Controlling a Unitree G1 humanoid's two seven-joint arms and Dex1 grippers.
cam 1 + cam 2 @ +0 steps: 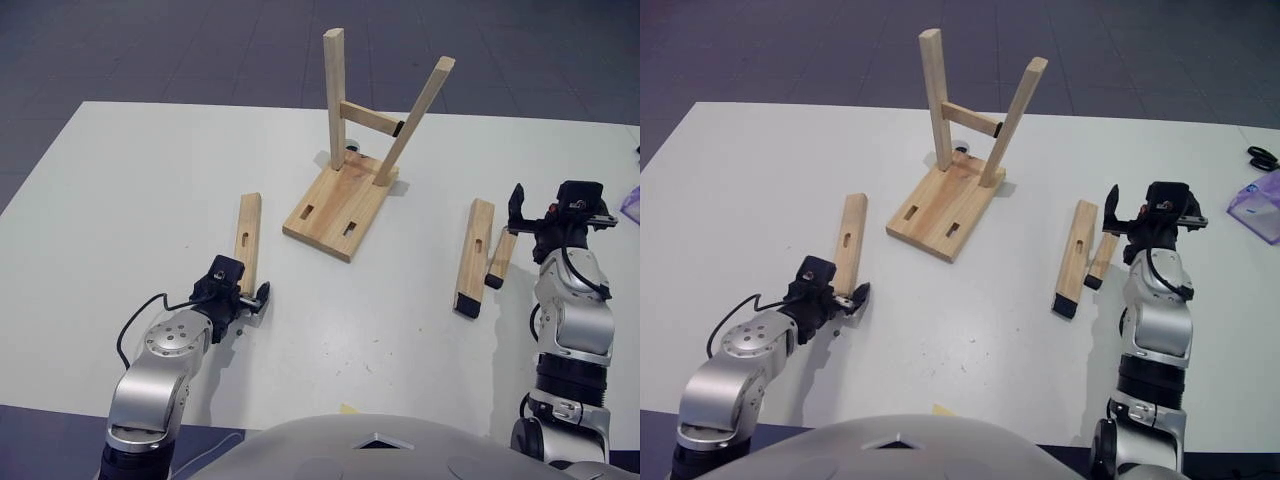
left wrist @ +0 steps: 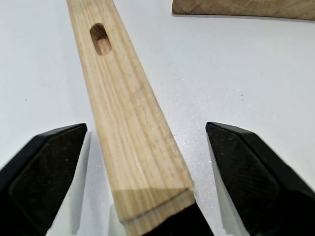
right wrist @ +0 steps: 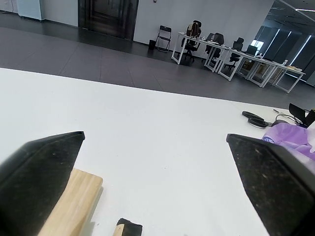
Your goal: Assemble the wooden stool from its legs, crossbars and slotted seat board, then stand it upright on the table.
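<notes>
On the table: stool half built

At 10 o'clock the left gripper [image 1: 252, 298] straddles the near end of a slotted leg [image 1: 248, 238], jaws wide, not closed on it. At 12 the seat board [image 1: 335, 212] carries two upright legs [image 1: 335, 95] joined by a crossbar [image 1: 368, 118]. At 2 another leg [image 1: 474, 255] and a short crossbar [image 1: 501, 258] lie side by side. The right gripper [image 3: 155, 140] hangs above them, jaws wide and empty. The wood is probably stiff, light and smooth, so it is best pinched across the flat faces.

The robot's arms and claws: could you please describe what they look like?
The left arm and right arm are silver-grey metal with rounded joint housings; a black cable loops off each. The left claw and right claw are black, each with two wedge-shaped fingers with textured faces.
</notes>
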